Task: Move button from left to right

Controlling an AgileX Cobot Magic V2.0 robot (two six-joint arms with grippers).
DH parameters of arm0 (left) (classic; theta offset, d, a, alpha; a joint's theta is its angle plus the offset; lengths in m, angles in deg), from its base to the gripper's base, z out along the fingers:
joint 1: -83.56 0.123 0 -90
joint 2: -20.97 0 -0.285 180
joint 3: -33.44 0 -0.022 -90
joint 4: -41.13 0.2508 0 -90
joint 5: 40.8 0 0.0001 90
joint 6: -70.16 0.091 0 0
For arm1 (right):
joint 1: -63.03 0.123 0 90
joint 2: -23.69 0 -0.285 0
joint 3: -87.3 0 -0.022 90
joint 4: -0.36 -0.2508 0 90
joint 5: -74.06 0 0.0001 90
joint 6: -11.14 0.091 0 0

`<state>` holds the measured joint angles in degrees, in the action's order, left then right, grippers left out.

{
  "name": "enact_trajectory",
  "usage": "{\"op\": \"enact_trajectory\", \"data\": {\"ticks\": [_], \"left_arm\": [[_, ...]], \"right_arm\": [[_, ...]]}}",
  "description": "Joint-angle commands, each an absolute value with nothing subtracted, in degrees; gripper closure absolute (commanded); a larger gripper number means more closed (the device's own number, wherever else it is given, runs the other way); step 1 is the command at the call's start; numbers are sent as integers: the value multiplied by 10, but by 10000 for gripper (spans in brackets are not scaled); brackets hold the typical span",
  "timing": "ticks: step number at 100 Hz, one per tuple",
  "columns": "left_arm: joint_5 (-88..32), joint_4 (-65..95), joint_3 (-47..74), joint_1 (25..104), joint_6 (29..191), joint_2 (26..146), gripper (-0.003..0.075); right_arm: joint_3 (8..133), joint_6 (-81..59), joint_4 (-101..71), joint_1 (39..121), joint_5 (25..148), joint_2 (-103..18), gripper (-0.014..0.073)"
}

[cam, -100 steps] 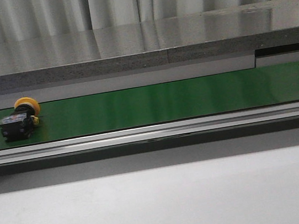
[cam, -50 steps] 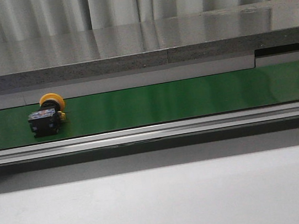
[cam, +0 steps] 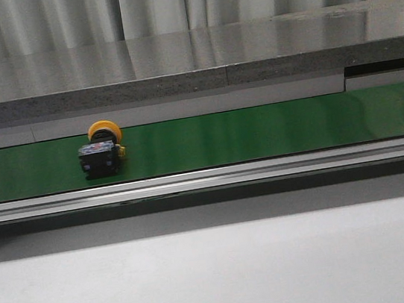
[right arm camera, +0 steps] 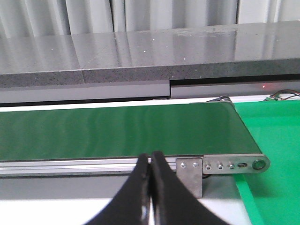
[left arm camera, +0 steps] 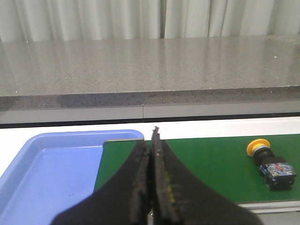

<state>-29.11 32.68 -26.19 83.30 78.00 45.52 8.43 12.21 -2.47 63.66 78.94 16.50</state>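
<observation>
only the grasping ends of the two arms show, each in its own wrist view. the left gripper (left arm camera: 152, 178) is matte black, two broad wedge-shaped jaws that widen toward the camera and taper to thin tips. their inner faces are ribbed with fine ridges, and small yellowish specks sit along the ribbing of one. the right gripper (right arm camera: 150, 187) is the same black, its two jaws smooth and curved, narrowing to rounded tips, with a pale sliver showing low between them. no cables, screws or printed markings can be made out on either.
</observation>
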Motion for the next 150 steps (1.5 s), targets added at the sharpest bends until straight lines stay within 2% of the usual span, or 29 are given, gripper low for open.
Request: {"op": "enact_trajectory", "data": {"ticks": [1, 27, 35, 61, 106, 123, 150], "left_arm": [[-341, 320, -247, 829, 779, 458, 741], [-341, 320, -247, 829, 779, 458, 741], [-341, 320, -247, 829, 779, 458, 741], [-341, 320, -247, 829, 779, 458, 741], [-341, 320, -247, 829, 779, 458, 741], [-341, 320, -247, 829, 779, 458, 741], [-341, 320, -247, 829, 779, 458, 741]], "right_arm": [[95, 122, -17, 637, 735, 176, 660], [97, 122, -18, 637, 621, 176, 660], [111, 122, -18, 637, 623, 176, 660], [239, 122, -9, 637, 789, 132, 660], [492, 122, -4, 637, 1116, -141, 660], [530, 122, -28, 637, 1148, -205, 660], [530, 122, -48, 637, 1149, -228, 652]]}}
